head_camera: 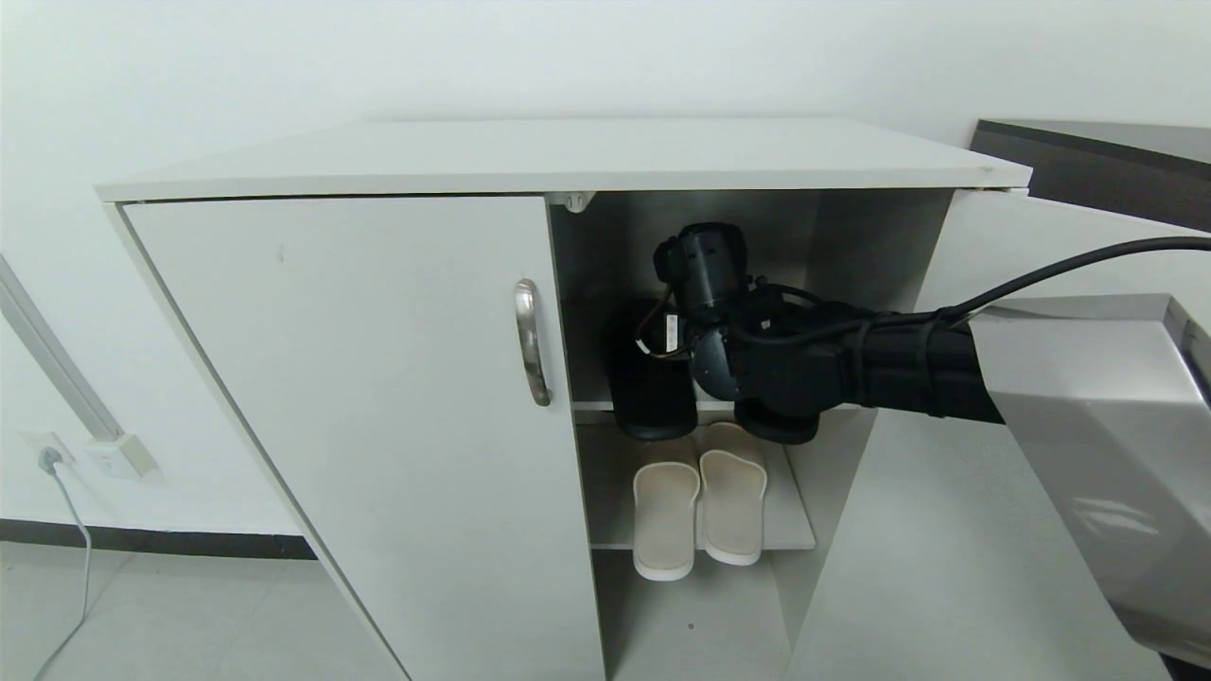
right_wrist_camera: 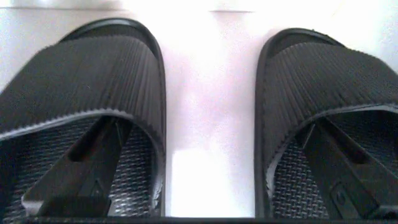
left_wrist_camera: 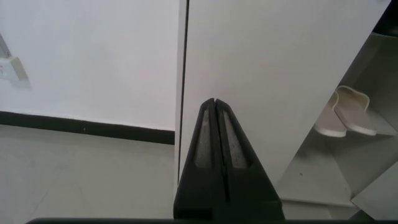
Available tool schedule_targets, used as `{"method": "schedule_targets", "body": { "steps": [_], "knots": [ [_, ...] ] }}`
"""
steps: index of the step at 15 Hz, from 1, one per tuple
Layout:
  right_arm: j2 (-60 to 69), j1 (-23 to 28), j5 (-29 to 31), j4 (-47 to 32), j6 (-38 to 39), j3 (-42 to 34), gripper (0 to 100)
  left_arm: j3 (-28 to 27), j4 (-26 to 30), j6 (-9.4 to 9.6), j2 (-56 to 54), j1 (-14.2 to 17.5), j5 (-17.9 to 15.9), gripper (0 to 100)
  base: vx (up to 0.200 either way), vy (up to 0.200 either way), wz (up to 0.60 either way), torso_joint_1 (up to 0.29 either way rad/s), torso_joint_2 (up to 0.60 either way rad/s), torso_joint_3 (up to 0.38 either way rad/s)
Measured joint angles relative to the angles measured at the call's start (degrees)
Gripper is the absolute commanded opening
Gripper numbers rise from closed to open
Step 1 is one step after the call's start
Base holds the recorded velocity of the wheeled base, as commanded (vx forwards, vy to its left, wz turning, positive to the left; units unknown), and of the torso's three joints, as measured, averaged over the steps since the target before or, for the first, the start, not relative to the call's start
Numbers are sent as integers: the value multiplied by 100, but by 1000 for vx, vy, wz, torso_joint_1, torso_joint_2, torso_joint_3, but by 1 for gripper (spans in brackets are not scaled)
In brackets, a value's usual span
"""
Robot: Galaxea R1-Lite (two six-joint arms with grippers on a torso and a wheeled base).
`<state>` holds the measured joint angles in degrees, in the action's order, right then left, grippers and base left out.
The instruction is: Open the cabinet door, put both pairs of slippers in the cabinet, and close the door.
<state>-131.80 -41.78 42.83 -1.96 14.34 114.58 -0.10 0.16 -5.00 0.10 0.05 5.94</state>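
Inside the cabinet (head_camera: 568,156), the right jaws stand wide, one finger (right_wrist_camera: 78,183) under each strap of the black slippers (head_camera: 651,383), which lie on the upper shelf (head_camera: 587,406) straight ahead, toes inward, so a straight pull-back should free them, while the left jaws outside are pinched shut.

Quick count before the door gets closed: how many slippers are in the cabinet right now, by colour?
black slippers: 2, on the upper shelf
cream slippers: 2, on the lower shelf
Total: 4 slippers
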Motion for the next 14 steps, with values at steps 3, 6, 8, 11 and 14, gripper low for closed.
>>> {"method": "schedule_targets", "body": {
  "steps": [3,6,8,11,14],
  "knots": [
    [41,-12,4,2,0,0,100,0,0,0,0,2,2,0,0,0,0,0,0,0],
    [74,-12,6,-20,0,0,100,0,0,0,0,0,0,0,0,0,0,0,0,0],
    [83,-12,6,-6,5,2,0,0,0,0,0,2,2,0,0,0,0,0,0,0],
    [93,-17,6,9,6,0,0,0,0,0,0,2,2,0,0,0,0,0,0,0],
    [105,-15,6,9,-13,2,0,0,0,0,0,0,2,0,0,0,0,0,0,0]
  ]
}}
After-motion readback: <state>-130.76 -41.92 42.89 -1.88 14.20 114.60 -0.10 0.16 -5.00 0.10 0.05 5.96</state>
